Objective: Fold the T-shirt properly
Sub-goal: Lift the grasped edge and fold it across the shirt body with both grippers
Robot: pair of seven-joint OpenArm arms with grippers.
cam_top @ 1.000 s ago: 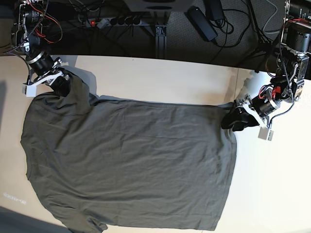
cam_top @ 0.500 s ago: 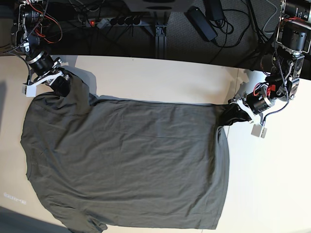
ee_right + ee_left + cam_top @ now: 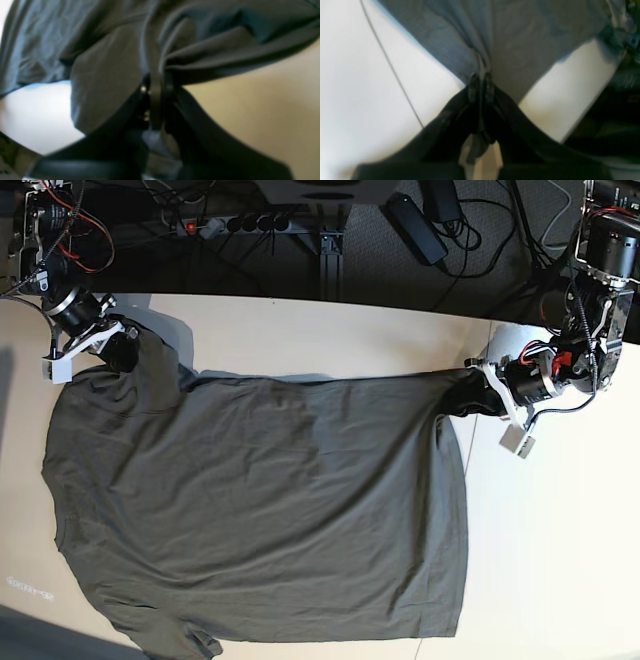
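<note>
The dark grey-olive T-shirt (image 3: 260,510) lies spread over the table in the base view, its far edge lifted between both arms. My left gripper (image 3: 478,402) is shut on the shirt's far right corner; in the left wrist view (image 3: 481,83) the fabric (image 3: 520,37) bunches between the closed fingertips. My right gripper (image 3: 122,350) is shut on the far left corner near the sleeve; in the right wrist view (image 3: 156,82) folds of the shirt (image 3: 105,75) hang from the shut fingers. The white print mark is faintly visible on the table left of the shirt.
The pale table (image 3: 560,560) shows bare wood right of the shirt and along the far edge (image 3: 320,330). Behind the table lie a power strip (image 3: 235,223), cables and a black adapter (image 3: 415,225). The shirt's lower hem reaches the front edge of the view.
Both grippers now hold the shirt's far edge. The left gripper moved up and away; the right side of the shirt slid left and narrowed.
</note>
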